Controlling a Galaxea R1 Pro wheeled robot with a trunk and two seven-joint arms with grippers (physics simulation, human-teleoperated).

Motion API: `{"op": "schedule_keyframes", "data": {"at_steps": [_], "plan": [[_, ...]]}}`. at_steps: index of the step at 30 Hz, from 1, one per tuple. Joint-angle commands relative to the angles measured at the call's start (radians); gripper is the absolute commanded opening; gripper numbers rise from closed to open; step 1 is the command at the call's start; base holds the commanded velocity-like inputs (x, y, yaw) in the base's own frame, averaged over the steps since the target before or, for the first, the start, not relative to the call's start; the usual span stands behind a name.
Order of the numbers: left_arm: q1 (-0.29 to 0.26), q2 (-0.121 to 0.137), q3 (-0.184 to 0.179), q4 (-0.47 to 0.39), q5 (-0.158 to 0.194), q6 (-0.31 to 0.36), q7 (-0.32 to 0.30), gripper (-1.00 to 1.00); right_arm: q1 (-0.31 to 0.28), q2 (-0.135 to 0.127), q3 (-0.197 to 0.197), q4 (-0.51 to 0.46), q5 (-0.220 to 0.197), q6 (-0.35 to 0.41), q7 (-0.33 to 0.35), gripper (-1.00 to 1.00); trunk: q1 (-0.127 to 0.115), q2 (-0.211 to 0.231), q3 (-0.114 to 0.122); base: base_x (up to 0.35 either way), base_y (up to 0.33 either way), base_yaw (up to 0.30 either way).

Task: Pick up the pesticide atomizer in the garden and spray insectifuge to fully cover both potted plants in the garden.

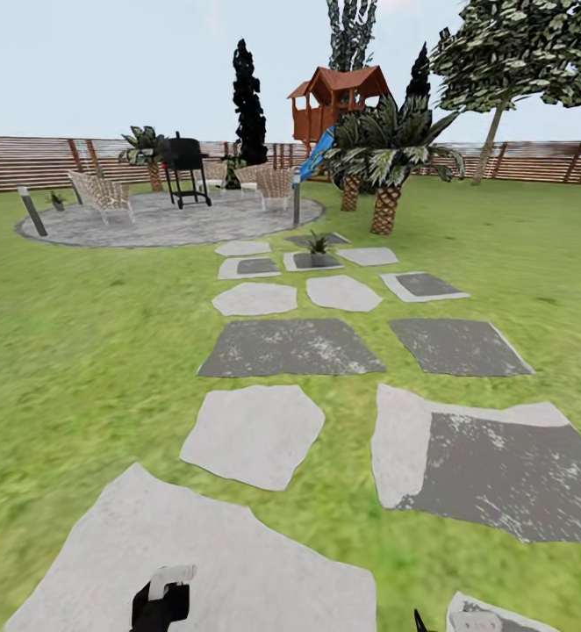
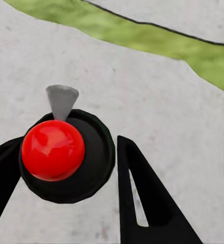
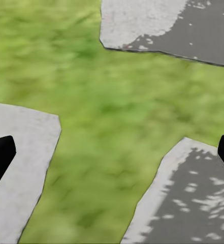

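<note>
A green lawn [image 1: 80, 333] is seen in the head view, with grey stepping stones [image 1: 254, 434] running up the middle of the frame. At the upper left of the frame lies a round grey patio [image 1: 163, 224], and a black grill [image 1: 185, 167] and pale chairs [image 1: 104, 195] are set on it. A brown wooden fence [image 1: 27, 162] is seen behind them. A small potted plant [image 1: 317, 243] is seen on a stone just above the middle of the frame. A second small potted plant [image 1: 57, 200] is seen far off at the upper left, at the edge of the patio beside a grey bollard light [image 1: 32, 211]. Two palms [image 1: 385, 162] and a red-brown playhouse [image 1: 339, 101] are seen at the upper middle.

The pesticide atomizer [image 1: 169, 584] is seen at the bottom left of the frame, over a big pale stone [image 1: 238, 562]. It is held in the left gripper [image 1: 159, 606]. In the left wrist view the atomizer [image 2: 66, 152] is seen from its end, with a red round cap and a grey nozzle. The black fingers [image 2: 142, 198] of the left gripper [image 2: 66, 193] are pressed against it on both sides.

In the right wrist view, grass and stones are seen below the right gripper [image 3: 112, 152]. Its fingers [image 3: 0, 155] are set wide apart at the two edges of the frame, with nothing between them.
</note>
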Motion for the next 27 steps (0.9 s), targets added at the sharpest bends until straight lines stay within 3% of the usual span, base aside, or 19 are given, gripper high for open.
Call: {"op": "schedule_keyframes", "data": {"at_steps": [1, 27], "plan": [[-0.001, 0.0, 0.002, 0.001, 0.005, -0.003, -0.001, -1.0, -0.001, 0.0, -0.002, 0.001, 0.001, -0.003, 0.0, 1.0, 0.0, 0.0, -0.001, 0.301, -0.134, 0.0], [0.0, 0.0, 0.002, 0.001, 0.005, -0.003, -0.001, -1.0, 0.0, 0.0, -0.002, 0.001, 0.001, -0.003, 0.0, 1.0, 0.0, 0.0, -0.001, 0.3, -0.135, 0.0]]}}
